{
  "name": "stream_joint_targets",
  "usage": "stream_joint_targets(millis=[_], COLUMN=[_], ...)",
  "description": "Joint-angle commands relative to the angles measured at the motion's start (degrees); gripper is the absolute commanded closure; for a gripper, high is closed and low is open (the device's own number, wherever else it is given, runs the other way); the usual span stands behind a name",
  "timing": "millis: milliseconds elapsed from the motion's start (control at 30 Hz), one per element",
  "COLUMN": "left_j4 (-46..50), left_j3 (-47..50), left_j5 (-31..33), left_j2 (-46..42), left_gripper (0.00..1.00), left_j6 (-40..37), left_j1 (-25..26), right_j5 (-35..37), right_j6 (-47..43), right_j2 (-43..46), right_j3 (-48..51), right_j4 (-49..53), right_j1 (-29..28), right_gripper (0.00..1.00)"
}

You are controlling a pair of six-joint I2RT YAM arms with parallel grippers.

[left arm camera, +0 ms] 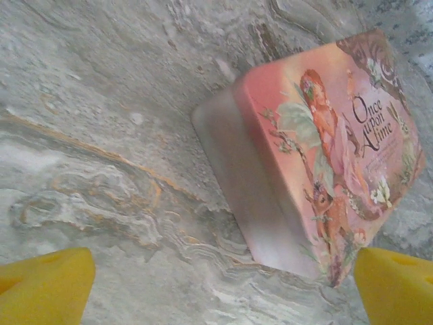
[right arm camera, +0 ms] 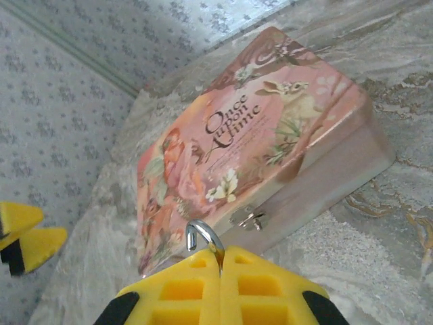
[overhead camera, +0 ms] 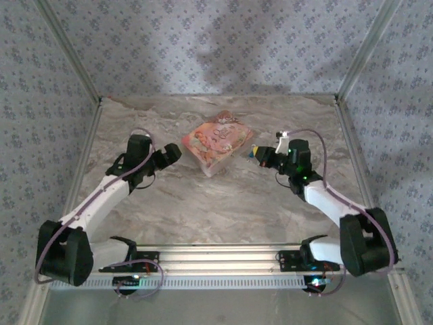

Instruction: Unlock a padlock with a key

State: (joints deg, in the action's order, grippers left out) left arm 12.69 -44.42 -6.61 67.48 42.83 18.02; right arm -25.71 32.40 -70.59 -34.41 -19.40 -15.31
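As seen from above, left gripper (overhead camera: 172,155): just left of pink box (overhead camera: 218,142), beside its left corner, holding nothing.
Top, right gripper (overhead camera: 260,154): just right of the box, tips aimed at it. Carries a blue bit (overhead camera: 254,153) at the yellow tips, too small to name; blue perhaps the body of the padlock.
Top, table (overhead camera: 223,203): marble top, box lying mid-table between both arms.
Left wrist, fingertips (left arm camera: 47,284): spread wide at the lower corners, nothing between them, box corner ahead.
Right wrist, fingers (right arm camera: 264,291): pressed together, pinching the padlock (right arm camera: 205,225). Silver shackle loop juts from the seam toward the box's latch (right arm camera: 247,218). Blue body hidden, so cannot tell where the pads bear.
Step, judged: lock already open, carried off by the right arm to be put down.
Risk, slip: thin round shackle between flat pads, likely to swivel or drop on the way.
Risk, bump: box close to both grippers, easily shoved by a reach across.
Risk, key: tiny and hard to locate, so a missed pick or a bad angle at the keyhole seems likely.
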Motion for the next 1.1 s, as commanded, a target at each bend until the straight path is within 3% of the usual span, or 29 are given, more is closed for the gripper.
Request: stream_joint_targets(millis=[0,233,433,1067], left_j4=[1.3,3.2,3.1,3.2], left_j3=[0.6,0.1,1.6,3.6], left_j5=[3.9,6.0,6.6,6.2], left_j2=[-2.3,-3.7,-6.0,-8.6], left_gripper=[0.02,0.02,0.02,0.02], left_j6=[-3.6,-5.7,-5.3,-5.1], left_j1=[-0.8,-3.1,-3.6,-3.8], right_j5=[-2.9,-1.3,0.7,-3.9], right_j6=[-8.5,-13.1,-13.2,-11.6], right_j2=[4.1,7.7,4.6,-12.5], right_j3=[-5.5,-12.6,-14.4,-7.4], right_j4=[22.0,43.9,55.1,45.0], right_j1=[-0.9,-5.9,-9.9,-11.2], right_gripper=[1.00,1.00,1.00,1.00])
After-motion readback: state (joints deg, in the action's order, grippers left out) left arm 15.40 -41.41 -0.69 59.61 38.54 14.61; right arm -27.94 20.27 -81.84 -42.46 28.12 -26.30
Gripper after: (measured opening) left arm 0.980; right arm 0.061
